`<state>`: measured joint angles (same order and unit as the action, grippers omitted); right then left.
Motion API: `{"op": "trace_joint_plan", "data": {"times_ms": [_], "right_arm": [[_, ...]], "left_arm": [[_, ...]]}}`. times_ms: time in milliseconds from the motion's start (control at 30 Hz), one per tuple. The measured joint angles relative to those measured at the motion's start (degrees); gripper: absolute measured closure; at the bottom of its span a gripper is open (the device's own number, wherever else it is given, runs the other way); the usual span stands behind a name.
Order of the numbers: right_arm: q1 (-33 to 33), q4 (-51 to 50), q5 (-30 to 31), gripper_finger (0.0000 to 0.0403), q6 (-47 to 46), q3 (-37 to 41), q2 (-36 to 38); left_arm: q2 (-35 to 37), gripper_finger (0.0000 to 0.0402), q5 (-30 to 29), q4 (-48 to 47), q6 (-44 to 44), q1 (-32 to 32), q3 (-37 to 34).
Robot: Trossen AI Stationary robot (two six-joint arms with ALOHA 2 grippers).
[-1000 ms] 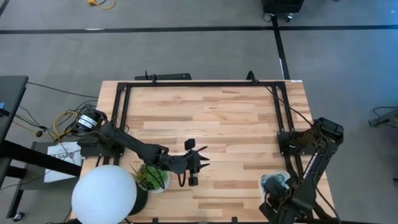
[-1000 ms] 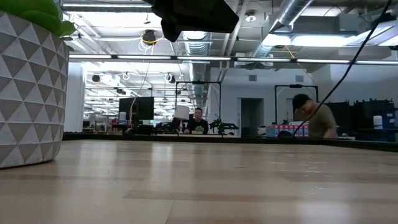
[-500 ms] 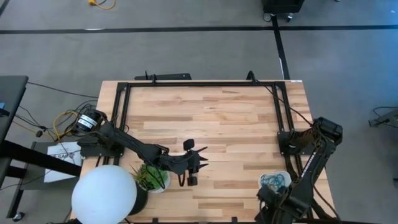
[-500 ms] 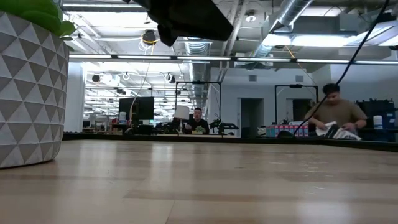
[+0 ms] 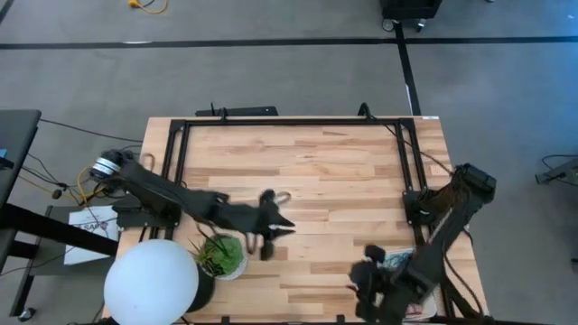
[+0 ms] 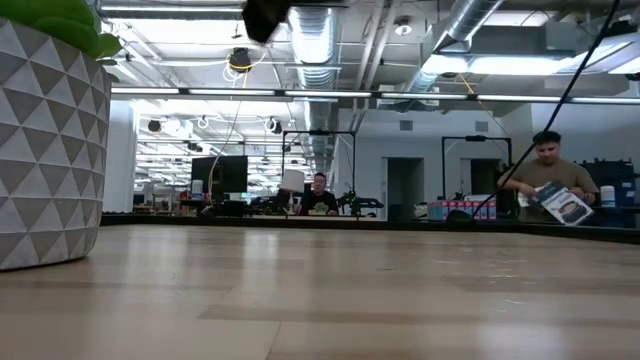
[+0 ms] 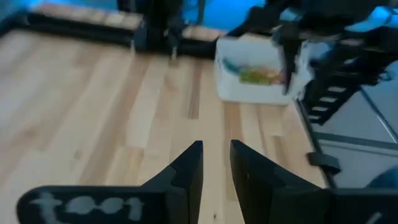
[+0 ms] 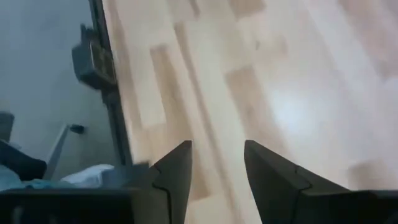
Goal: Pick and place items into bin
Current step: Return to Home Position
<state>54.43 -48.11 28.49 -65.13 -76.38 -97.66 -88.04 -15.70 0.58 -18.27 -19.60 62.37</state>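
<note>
Left gripper (image 7: 216,163) above the near middle of table (image 5: 298,162), just right of potted plant (image 5: 221,255); fingers narrowly apart, nothing between them. Right gripper (image 8: 217,163) over near right of table, fingers spread, empty. Bin (image 7: 249,94) at near right corner, beside right gripper; rubber bands (image 7: 258,76) lie inside, green and yellow showing.

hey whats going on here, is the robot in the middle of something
Neither arm is holding anything. The left gripper hangs open above the middle of the wooden table, near the potted plant. The right gripper, also open, is over the near right part of the table, close to the white bin. Coloured rubber bands lie in the bin. It looks as if the sorting is done or paused.
</note>
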Motion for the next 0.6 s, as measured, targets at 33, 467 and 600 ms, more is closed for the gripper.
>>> {"op": "trace_joint_plan", "data": {"times_ms": [33, 467, 600], "right_arm": [[-1.74, -0.01, -0.81, 0.0262, 3.04, 0.00, 1.49], [-18.25, 9.97, -8.12, 0.0266, 42.85, 9.81, 34.89], [-21.67, 33.41, -19.54, 0.0264, 48.89, 30.11, 47.52]], "left_arm": [[2.75, 0.0330, 0.62, -1.95, 1.12, 0.25, 0.02], [39.93, 0.0330, -11.62, -30.28, 1.57, 0.29, -1.92], [49.22, 0.0330, -10.94, -26.02, -0.31, -0.62, -12.27]]}}
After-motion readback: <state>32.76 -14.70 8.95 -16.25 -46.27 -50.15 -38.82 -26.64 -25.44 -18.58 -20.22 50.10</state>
